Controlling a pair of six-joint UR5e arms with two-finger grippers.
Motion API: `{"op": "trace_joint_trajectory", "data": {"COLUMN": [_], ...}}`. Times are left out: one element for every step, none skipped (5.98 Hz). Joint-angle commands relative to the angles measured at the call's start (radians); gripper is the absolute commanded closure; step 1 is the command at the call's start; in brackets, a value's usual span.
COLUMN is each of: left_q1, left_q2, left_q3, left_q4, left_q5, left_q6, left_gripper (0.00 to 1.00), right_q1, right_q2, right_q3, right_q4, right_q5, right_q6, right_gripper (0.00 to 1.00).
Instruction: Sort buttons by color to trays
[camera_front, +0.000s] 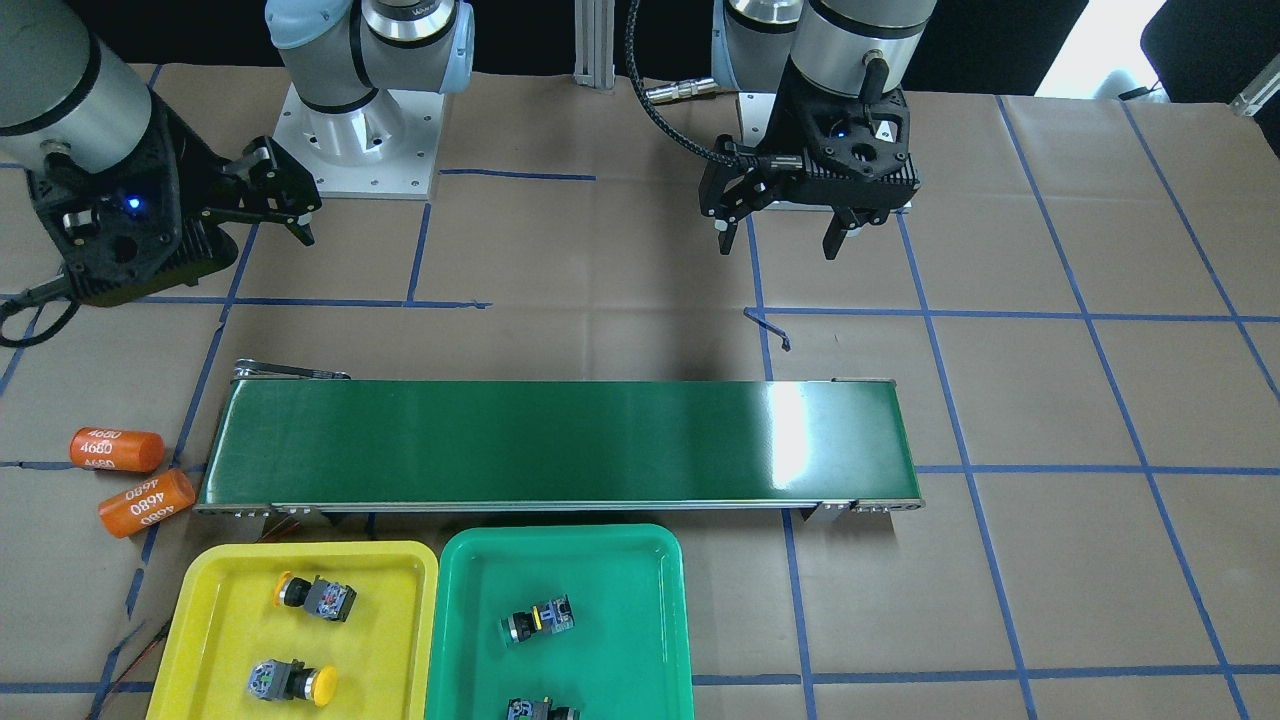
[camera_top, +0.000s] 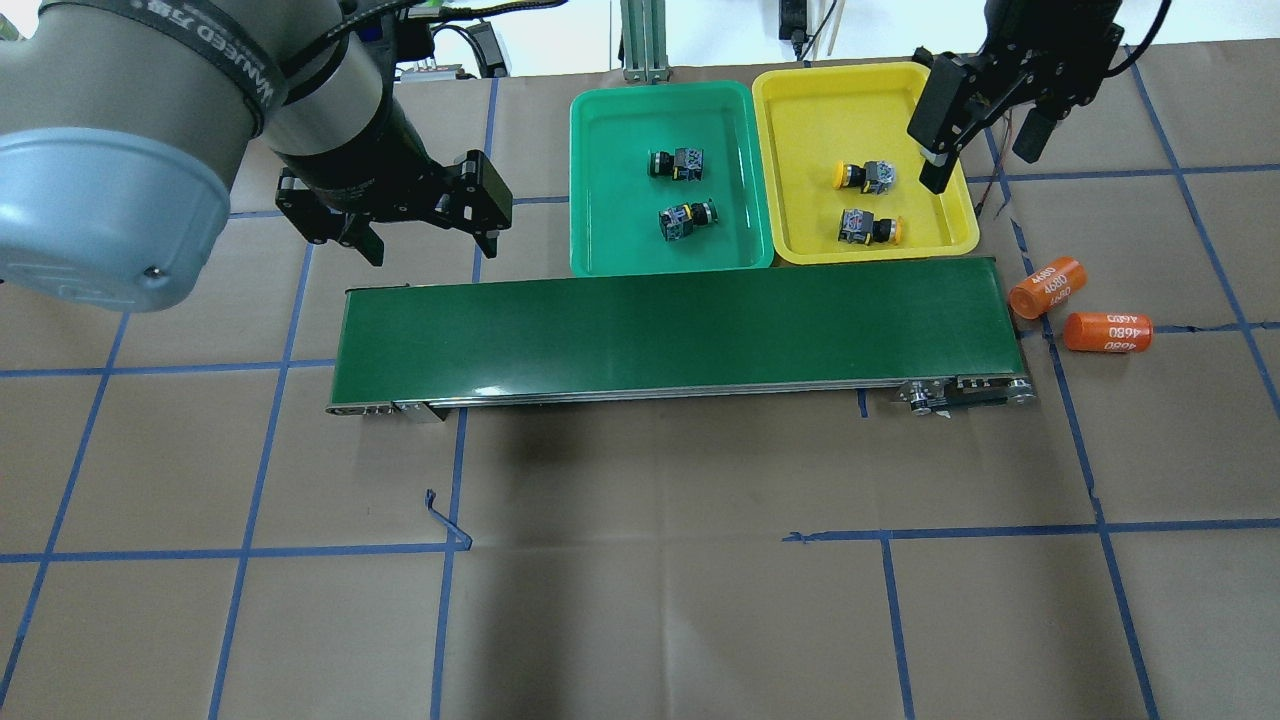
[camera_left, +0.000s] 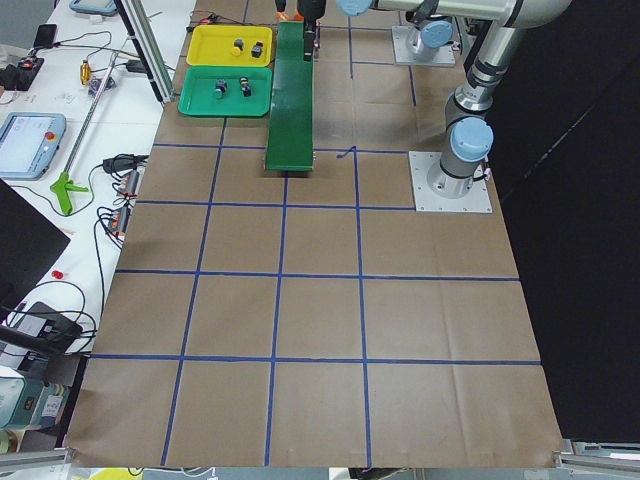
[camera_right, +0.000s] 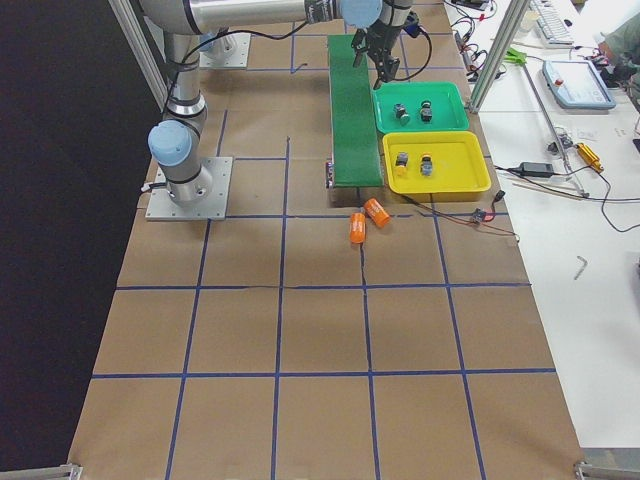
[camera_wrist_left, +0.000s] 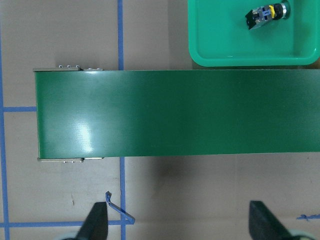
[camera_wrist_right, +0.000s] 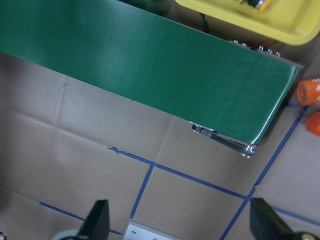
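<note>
Though empty, left claw (camera_front: 776, 247) agape.

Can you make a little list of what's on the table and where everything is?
Yellow tray: two yellow-capped buttons inside
Green tray: two buttons inside
Belt: long, dark green, alongside both trays
Orange cylinders: two, on the table by the belt's end
Left gripper: open, empty
Right gripper: open, empty
</note>
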Motion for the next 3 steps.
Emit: {"op": "trace_joint_trajectory", "data": {"left_q1": [-0.002, -0.002, -0.002], "left_q2": [-0.004, -0.012, -0.017], "left_q3": [0.0, 0.005, 0.0], "left_q4": [0.016, 0.032, 0.034], "left_q5": [0.001, 0.001, -0.004], "left_q6": [0.0, 0.0, -0.008], "left_gripper": [0.02, 0.02, 0.02], "right_q1": [0.037, 0.059, 0.061], "right_q2": [-0.151, -0.194, -0.188], "right_q3": [0.185, 0.29, 0.303], "right_q4": [-0.082, -0.225, -0.252], "right_q5": [-0.007, -0.01, -0.012], "right_q6": [0.217, 0.286, 0.302], "right_gripper": [0.08, 0.0, 0.0]}}
